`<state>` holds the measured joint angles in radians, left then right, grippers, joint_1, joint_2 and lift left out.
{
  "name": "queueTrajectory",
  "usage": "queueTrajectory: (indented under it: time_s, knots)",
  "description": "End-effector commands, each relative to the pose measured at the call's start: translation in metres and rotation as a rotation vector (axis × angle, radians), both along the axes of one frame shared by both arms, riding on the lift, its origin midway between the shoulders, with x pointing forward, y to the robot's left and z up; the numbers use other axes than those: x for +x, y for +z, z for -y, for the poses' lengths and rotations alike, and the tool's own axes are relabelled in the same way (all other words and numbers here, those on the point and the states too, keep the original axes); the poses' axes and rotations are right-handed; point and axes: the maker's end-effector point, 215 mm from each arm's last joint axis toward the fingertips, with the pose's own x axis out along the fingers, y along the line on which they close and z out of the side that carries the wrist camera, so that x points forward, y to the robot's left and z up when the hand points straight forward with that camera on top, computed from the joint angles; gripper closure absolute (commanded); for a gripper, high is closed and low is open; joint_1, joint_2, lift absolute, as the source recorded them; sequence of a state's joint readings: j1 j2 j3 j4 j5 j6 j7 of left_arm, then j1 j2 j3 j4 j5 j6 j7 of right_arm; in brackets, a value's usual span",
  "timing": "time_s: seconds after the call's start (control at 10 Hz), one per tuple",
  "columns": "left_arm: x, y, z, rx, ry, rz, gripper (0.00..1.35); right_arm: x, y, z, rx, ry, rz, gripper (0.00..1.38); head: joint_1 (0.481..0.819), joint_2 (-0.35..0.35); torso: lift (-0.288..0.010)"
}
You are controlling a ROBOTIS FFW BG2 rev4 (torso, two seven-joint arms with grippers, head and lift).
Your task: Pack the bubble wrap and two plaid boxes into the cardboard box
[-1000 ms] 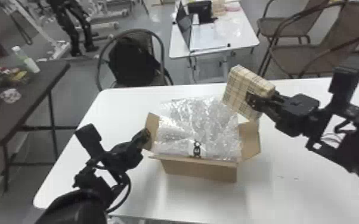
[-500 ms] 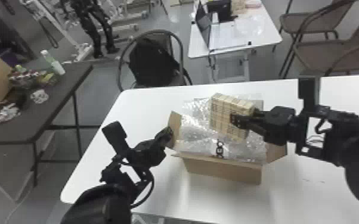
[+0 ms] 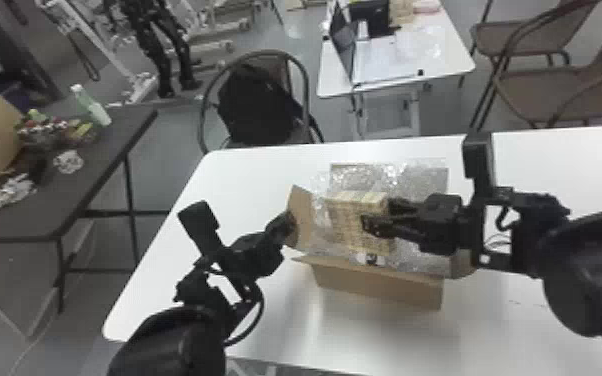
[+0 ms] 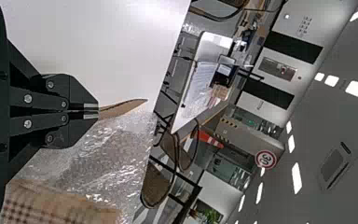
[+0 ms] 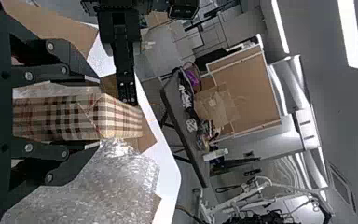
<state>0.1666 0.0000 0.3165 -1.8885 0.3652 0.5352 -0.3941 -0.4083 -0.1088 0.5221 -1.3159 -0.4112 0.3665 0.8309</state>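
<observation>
Bubble wrap (image 3: 417, 177) occupies the cardboard box (image 3: 380, 286) beneath the right pincer (image 3: 379, 214), opening to let go of a plaid box (image 3: 346, 225) set inside; left pincer (image 4: 98, 111) nips a flap (image 3: 304, 215).

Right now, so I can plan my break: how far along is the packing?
Bubble wrap looks laid already, spread across the open cardboard box. One plaid box is being released inside, between the right gripper's opening fingers by the wrap. Whether the second is packed, I cannot tell.
</observation>
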Motion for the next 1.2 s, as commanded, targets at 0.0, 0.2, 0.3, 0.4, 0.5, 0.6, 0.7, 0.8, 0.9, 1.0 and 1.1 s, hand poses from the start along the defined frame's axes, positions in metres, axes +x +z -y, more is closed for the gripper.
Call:
queueTrajectory:
  time_s: [0.0, 0.2, 0.3, 0.4, 0.5, 0.6, 0.7, 0.8, 0.9, 1.0, 1.1]
  knots:
    - [-0.001, 0.0, 0.0, -0.003, 0.002, 0.001, 1.22, 0.005, 0.007, 0.005, 0.03, -0.005, 0.018, 0.35, 0.695, 0.35, -0.107]
    - [-0.002, 0.001, -0.003, -0.004, 0.007, 0.005, 1.22, 0.022, 0.028, 0.035, 0.048, -0.08, 0.079, 0.08, 0.695, 0.35, -0.107]
    - [-0.001, 0.001, -0.004, -0.003, 0.009, 0.006, 1.22, 0.031, 0.041, 0.06, 0.042, -0.139, 0.116, 0.14, 0.695, 0.35, -0.107]
    - [-0.002, 0.001, -0.003, -0.005, 0.009, 0.007, 1.22, 0.037, 0.055, 0.088, 0.026, -0.207, 0.167, 0.15, 0.695, 0.35, -0.107]
    - [-0.002, 0.002, -0.003, -0.006, 0.009, 0.009, 1.22, 0.04, 0.066, 0.119, -0.005, -0.293, 0.228, 0.15, 0.695, 0.336, -0.107]
    - [-0.002, 0.002, -0.004, -0.007, 0.011, 0.009, 1.22, 0.036, 0.07, 0.152, -0.056, -0.414, 0.287, 0.15, 0.695, 0.301, -0.107]
    - [-0.004, 0.0, -0.006, -0.01, 0.014, 0.007, 1.22, 0.031, 0.067, 0.186, -0.08, -0.555, 0.325, 0.15, 0.695, 0.281, -0.107]
    - [-0.005, 0.001, -0.007, -0.012, 0.016, 0.009, 1.22, 0.02, 0.058, 0.222, -0.087, -0.708, 0.342, 0.15, 0.695, 0.244, -0.107]
    - [-0.007, -0.001, -0.009, -0.016, 0.021, 0.009, 1.22, 0.004, 0.049, 0.258, -0.079, -0.878, 0.359, 0.15, 0.695, 0.207, -0.107]
    - [-0.009, -0.002, -0.01, -0.016, 0.022, 0.007, 1.22, -0.013, 0.039, 0.289, -0.09, -0.999, 0.358, 0.15, 0.695, 0.165, -0.107]
    - [-0.01, -0.002, -0.012, -0.015, 0.025, 0.006, 1.22, -0.029, 0.025, 0.319, -0.118, -1.093, 0.349, 0.15, 0.695, 0.146, -0.107]
